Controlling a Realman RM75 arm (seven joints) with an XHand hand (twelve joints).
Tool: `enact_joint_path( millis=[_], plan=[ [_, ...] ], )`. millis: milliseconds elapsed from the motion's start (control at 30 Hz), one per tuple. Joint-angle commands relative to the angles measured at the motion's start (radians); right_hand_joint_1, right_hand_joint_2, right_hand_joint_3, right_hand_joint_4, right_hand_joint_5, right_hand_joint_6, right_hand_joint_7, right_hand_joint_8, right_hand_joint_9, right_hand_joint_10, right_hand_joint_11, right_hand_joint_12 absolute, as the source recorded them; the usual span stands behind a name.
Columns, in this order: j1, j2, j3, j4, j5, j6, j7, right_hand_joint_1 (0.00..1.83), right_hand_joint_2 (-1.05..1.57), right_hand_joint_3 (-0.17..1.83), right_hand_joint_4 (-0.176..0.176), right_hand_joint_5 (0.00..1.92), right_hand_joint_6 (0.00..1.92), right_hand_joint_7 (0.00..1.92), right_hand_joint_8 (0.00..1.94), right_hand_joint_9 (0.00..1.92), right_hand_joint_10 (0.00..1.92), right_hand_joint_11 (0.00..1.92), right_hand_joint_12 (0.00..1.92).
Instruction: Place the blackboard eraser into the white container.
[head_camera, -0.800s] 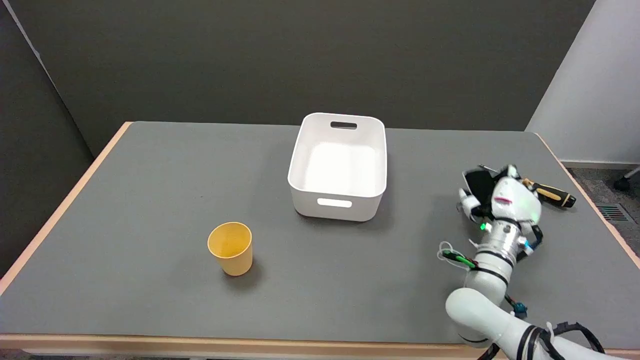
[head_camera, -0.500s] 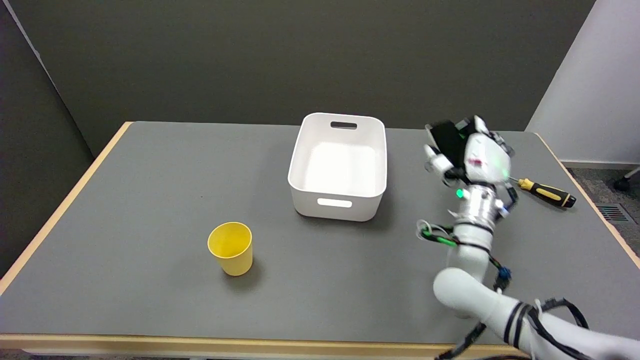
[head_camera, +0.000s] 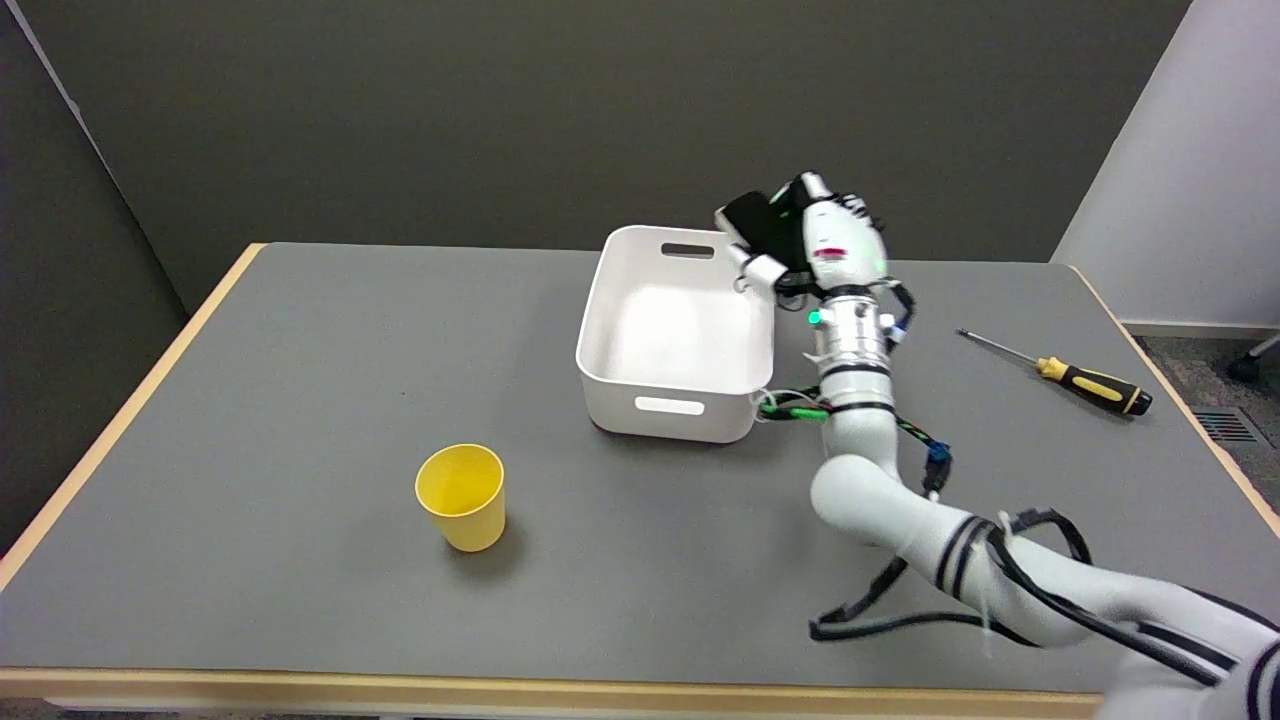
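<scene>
Head view: gripping blackboard eraser (head_camera: 758, 222) in right robot hand (head_camera: 812, 243), fingers wrapping the dark block, hovering above the white container (head_camera: 676, 398) at its far right corner, just over the rim. Not yet inside; container interior showing bare white. Pickup and lift apparently done. Remaining, judging from this: shifting slightly further over the container's middle, lowering, releasing. Sitting on the counter (head_camera: 300, 400): yellow cup (head_camera: 462, 497) near-left of the container, well apart; screwdriver (head_camera: 1075, 375) right of the container, well apart. Both untouched, not in the way.
</scene>
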Motion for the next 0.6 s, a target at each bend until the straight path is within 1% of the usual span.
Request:
enact_joint_path(
  millis=[33, 100, 233, 267, 333, 400, 433, 467, 533, 600],
  plan=[
    [0.237, -0.141, -0.030, -0.376, 0.176, -0.456, 0.049, 1.10, 1.29, 0.21, -0.176, 0.48, 1.70, 0.54, 1.75, 0.72, 1.87, 0.18, 1.92],
    [0.227, -0.139, -0.030, -0.360, 0.174, -0.458, 0.049, 1.10, 1.29, 0.21, -0.176, 0.48, 1.70, 0.54, 1.76, 0.72, 1.87, 0.17, 1.92],
    [0.160, -0.107, -0.002, -0.286, 0.176, -0.461, 0.058, 1.10, 1.29, 0.21, -0.176, 0.47, 1.71, 0.54, 1.76, 0.72, 1.87, 0.16, 1.92],
    [0.143, -0.097, 0.008, -0.269, 0.174, -0.461, 0.072, 1.08, 1.25, 0.27, -0.169, 0.45, 1.60, 0.53, 1.68, 0.69, 1.82, 0.18, 1.91],
    [0.083, -0.058, 0.041, -0.203, 0.162, -0.462, 0.134, 0.79, 0.73, 0.95, -0.084, 0.19, 0.42, 0.43, 0.73, 0.43, 1.16, 0.34, 1.75],
    [0.035, 0.000, 0.063, -0.125, 0.160, -0.463, 0.186, 0.69, 0.71, 0.94, -0.057, 0.14, 0.35, 0.30, 0.56, 0.28, 1.00, 0.29, 1.58],
    [0.010, 0.032, 0.069, -0.085, 0.159, -0.463, 0.204, 0.63, 0.69, 0.96, -0.048, 0.12, 0.31, 0.24, 0.49, 0.21, 0.89, 0.23, 1.49],
    [-0.007, 0.058, 0.073, -0.052, 0.155, -0.463, 0.213, 0.57, 0.67, 0.98, -0.039, 0.09, 0.28, 0.17, 0.43, 0.15, 0.79, 0.17, 1.40],
    [-0.061, 0.145, 0.086, 0.055, 0.121, -0.459, 0.246, 0.52, 0.65, 0.95, -0.028, 0.05, 0.22, 0.06, 0.25, 0.02, 0.63, 0.08, 1.28],
    [-0.117, 0.222, 0.115, 0.138, 0.070, -0.448, 0.284, 0.66, 0.59, 0.97, -0.030, 0.07, 0.11, 0.04, 0.07, 0.00, 0.42, 0.11, 1.04]
  ],
)
